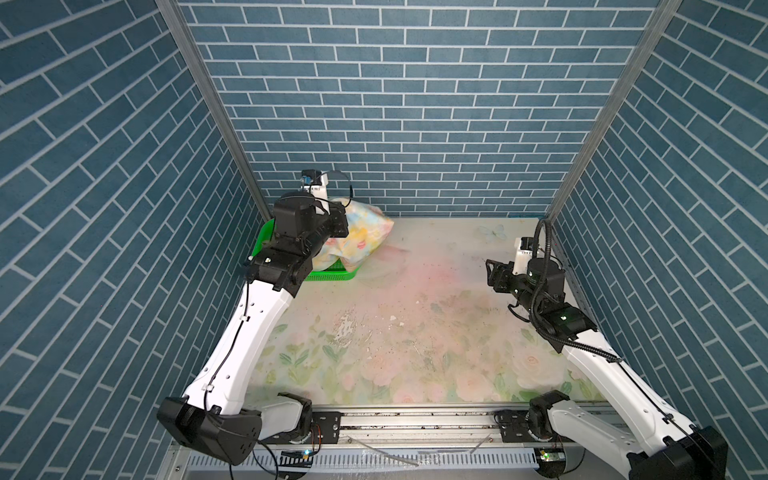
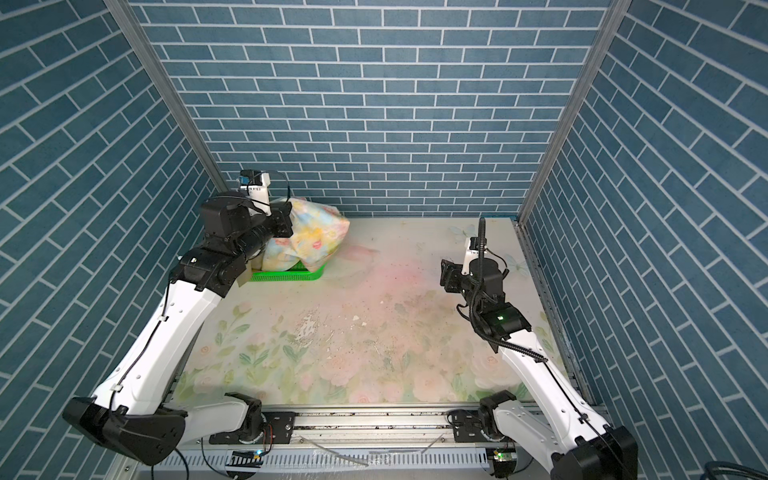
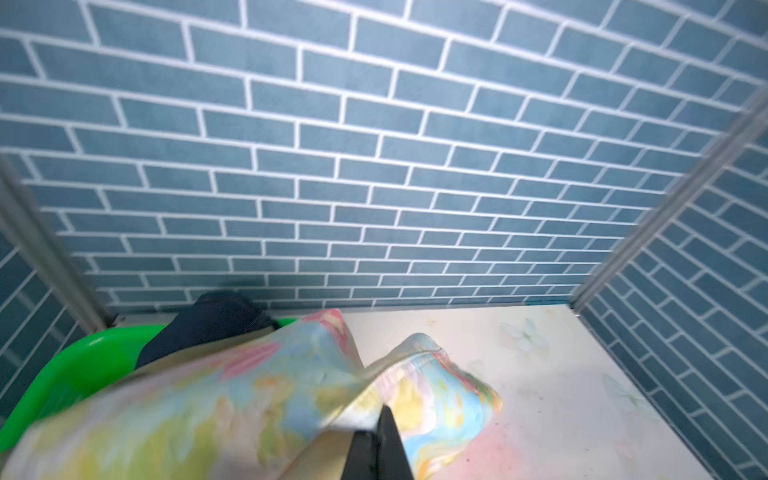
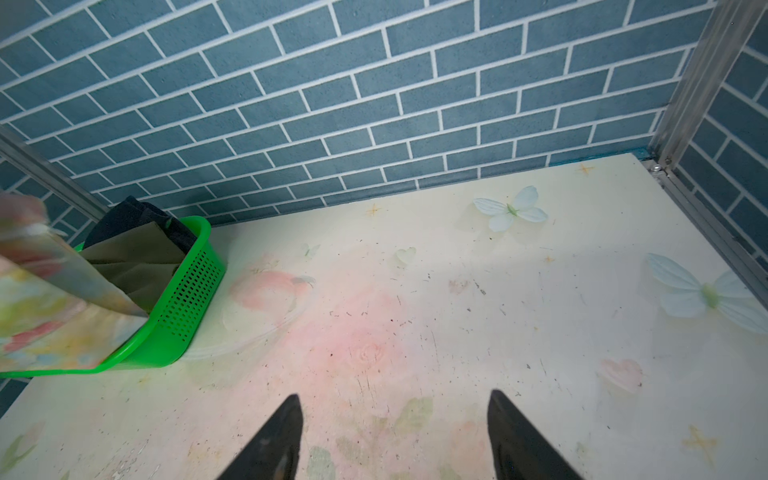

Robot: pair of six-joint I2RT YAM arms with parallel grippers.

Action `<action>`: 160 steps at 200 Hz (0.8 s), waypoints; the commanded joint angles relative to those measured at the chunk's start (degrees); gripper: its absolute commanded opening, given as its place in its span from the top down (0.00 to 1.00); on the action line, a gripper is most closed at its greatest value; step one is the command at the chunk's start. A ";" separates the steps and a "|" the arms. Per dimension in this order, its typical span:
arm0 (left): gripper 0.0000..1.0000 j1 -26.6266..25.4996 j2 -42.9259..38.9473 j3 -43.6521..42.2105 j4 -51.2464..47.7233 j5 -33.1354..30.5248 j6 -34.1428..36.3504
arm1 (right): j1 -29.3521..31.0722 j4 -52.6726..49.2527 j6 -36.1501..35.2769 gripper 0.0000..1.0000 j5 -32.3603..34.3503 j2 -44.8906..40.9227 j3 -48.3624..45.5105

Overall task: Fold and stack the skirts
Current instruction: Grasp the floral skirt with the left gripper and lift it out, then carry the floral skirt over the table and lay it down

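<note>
The left gripper [image 3: 380, 432] has its two black fingers pressed together on a fold of the flowered skirt [image 3: 249, 395], pinching the cloth between them near one edge. The wrist view is blurred here, so the exact spot of the grip on the garment is hard to tell. In both top views the skirt bulges up as a loose, crumpled bundle at the tip of the left arm, over the green basket [image 1: 332, 274] in the far left corner of the table [image 1: 415, 332]. Its cloth is pastel yellow and blue with pink flowers. Part of it hangs over the basket's rim on the side facing the middle of the table, and its lower part reaches down into the basket.

Two more skirts lie in the basket behind the flowered one. The olive skirt [image 4: 133, 262] lies in flat creased folds, and the denim skirt [image 4: 133, 216] is a dark heap against the far rim, close to the brick-patterned wall [image 4: 374, 104].

The right gripper [image 4: 395, 395] has its fingers spread wide with nothing between them. It hangs over the bare flowered tabletop on the right side, well apart from the basket and the skirts.
</note>
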 commanded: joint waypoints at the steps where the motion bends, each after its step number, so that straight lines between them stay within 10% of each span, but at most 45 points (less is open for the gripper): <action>1: 1.00 -0.08 0.39 1.48 3.06 1.31 1.18 | -0.23 -2.25 1.80 0.31 2.68 -0.63 3.87; 147: 1.00 -21.40 17.76 10.05 0.97 10.00 1.35 | -10.82 -18.68 3.79 0.20 7.19 -7.75 11.27; 160: 0.54 -20.79 21.23 9.84 -1.38 10.45 1.60 | -11.52 -20.93 4.08 0.19 7.20 -7.85 11.63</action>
